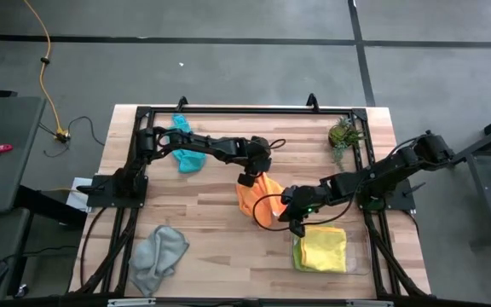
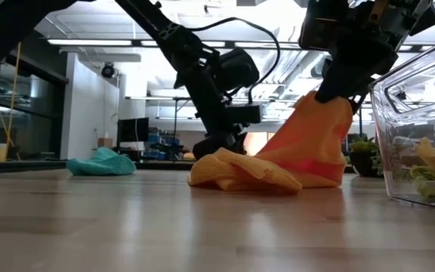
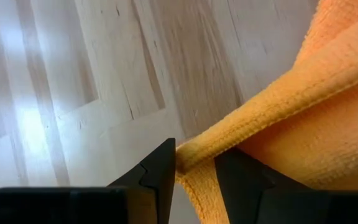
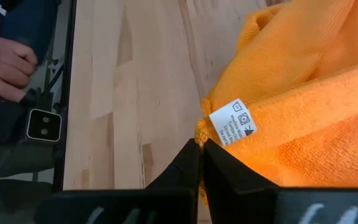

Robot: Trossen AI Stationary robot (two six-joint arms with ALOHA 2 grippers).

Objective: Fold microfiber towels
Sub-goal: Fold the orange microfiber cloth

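Note:
The orange towel [image 1: 261, 198] lies crumpled at the table's middle, one corner raised. My left gripper [image 1: 247, 179] is low on its far side, closing on it [image 3: 194, 171]. My right gripper [image 1: 297, 225] is on its near right side, shut on the raised corner [image 2: 331, 102]. The yellow towel [image 1: 324, 251] lies folded in the clear tray [image 1: 358, 266], with a lime green edge [image 1: 297, 256] under it. The teal towel [image 1: 186, 150] lies bunched at the far left. The grey towel [image 1: 158, 252] lies bunched at the near left. My left gripper is closing on the orange towel's hemmed edge at a corner [image 3: 194, 152] between its two fingers, close above the table. The hem runs off slanting across the wood. The rest of the towel lies heaped on the table [image 2: 240, 174]. My right gripper pinches the orange towel's corner next to the white care label [image 4: 199, 134] between its two shut fingers, from above. That corner is lifted clear, and the cloth slopes down from it [image 2: 316, 143] to the heap on the table.
A small potted plant [image 1: 343, 133] stands at the far right. The clear tray's wall [image 2: 414, 128] stands just right of the raised towel. Bare wood lies between the orange and grey towels. A person's hand [image 4: 5, 68] shows beyond the table's edge.

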